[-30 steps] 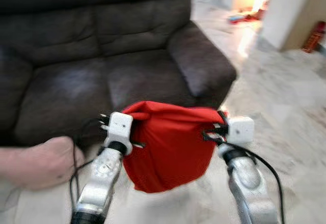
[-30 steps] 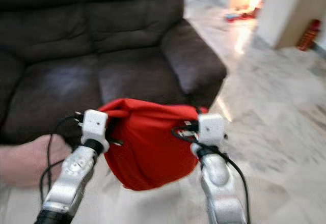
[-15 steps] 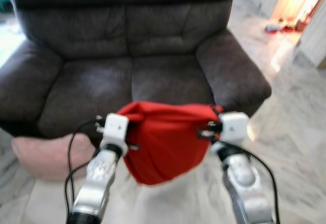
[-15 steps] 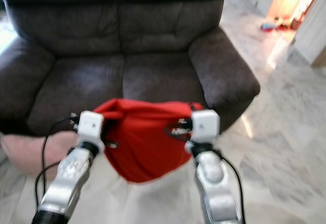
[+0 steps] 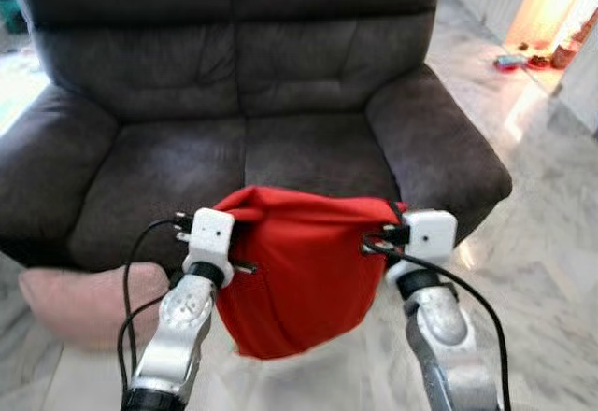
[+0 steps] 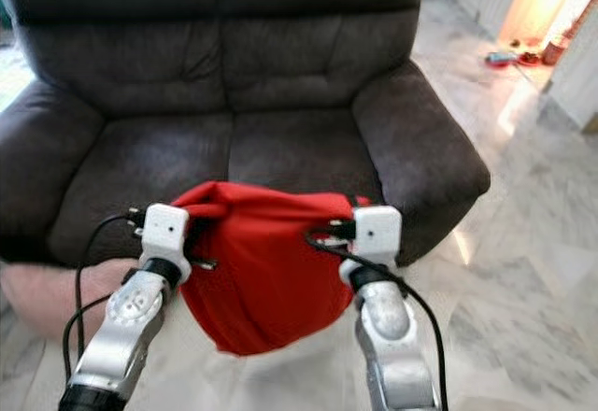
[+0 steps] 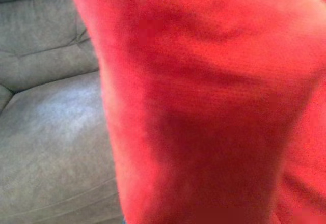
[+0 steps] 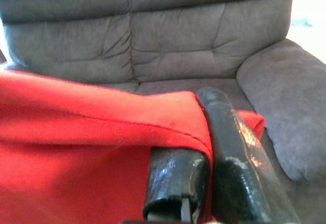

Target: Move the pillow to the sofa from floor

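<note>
A red pillow (image 5: 299, 276) hangs in the air in front of the dark brown sofa (image 5: 280, 84), its top edge stretched between my two grippers. My left gripper (image 5: 238, 235) grips the left top corner, its fingers buried in the fabric. At the right top corner my right gripper (image 5: 385, 235) does the same. In the right wrist view the two black fingers (image 8: 239, 147) are clamped on the red hem (image 8: 76, 147). Red cloth (image 7: 204, 107) covers most of the left wrist view, with the sofa seat (image 7: 46, 132) behind it.
A pale pink cushion (image 5: 84, 299) lies on the floor at the sofa's left front corner. Marble floor (image 5: 542, 271) stretches to the right. Small red items (image 5: 537, 56) sit by a bright doorway far right. The sofa's seat cushions (image 5: 234, 163) are bare.
The camera has swung so the sofa now sits centred and closer. The red pillow stays held between both grippers in the same way.
</note>
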`<state>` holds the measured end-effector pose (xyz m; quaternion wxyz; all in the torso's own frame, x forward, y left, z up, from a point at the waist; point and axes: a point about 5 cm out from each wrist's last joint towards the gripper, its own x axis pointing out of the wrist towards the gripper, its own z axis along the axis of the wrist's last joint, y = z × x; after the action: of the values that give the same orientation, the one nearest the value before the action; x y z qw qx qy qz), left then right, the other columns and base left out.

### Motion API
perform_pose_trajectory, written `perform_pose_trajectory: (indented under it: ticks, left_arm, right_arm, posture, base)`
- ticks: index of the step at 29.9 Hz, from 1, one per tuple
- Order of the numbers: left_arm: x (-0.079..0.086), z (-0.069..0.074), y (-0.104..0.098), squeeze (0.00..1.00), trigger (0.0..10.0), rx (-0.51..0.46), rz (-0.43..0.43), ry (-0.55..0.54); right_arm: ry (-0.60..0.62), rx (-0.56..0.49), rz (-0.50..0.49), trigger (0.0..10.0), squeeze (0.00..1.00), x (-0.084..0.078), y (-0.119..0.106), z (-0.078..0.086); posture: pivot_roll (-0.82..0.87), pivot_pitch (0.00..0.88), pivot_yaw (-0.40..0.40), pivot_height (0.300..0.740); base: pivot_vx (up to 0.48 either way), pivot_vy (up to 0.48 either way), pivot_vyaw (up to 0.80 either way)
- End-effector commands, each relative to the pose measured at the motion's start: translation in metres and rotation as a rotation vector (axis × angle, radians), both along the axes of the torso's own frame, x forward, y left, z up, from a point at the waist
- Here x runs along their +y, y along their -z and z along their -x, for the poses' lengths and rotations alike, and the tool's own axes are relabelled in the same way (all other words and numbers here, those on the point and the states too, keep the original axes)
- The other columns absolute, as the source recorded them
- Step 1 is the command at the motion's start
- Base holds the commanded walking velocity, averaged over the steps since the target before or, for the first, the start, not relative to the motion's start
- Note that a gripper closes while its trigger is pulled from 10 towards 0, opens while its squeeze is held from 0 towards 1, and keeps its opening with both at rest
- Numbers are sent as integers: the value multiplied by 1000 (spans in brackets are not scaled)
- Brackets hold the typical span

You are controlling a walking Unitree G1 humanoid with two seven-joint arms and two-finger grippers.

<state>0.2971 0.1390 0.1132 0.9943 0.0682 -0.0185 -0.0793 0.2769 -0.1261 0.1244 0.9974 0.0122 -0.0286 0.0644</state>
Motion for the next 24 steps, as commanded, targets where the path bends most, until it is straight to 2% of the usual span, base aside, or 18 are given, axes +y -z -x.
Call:
perform_pose_trajectory:
  ticks: [1, 5, 19, 24]
  left_arm:
    - [-4, -4, -17, 0, 10000, -75, 16, 6]
    - [-4, -4, -17, 0, 10000, -74, 16, 7]
    - [-4, -4, -17, 0, 10000, -72, 13, 12]
    - [-5, -4, -17, 0, 10000, -72, 13, 14]
  right_arm:
    - [52, -64, -5, 10000, 0, -13, -13, 0]
    - [49, -67, -2, 10000, 0, -13, -14, 0]
    - [37, -78, 3, 10000, 0, -11, -16, -1]
    - [13, -99, 32, 10000, 0, -9, -17, 0]
  posture:
    - [-139, 83, 37, 739]
    - [-140, 87, 38, 739]
    - [-142, 83, 39, 739]
    - [-145, 81, 39, 739]
  base:
    - [277, 0, -800]
    - [274, 0, -800]
    - [273, 0, 0]
    - [274, 0, 0]
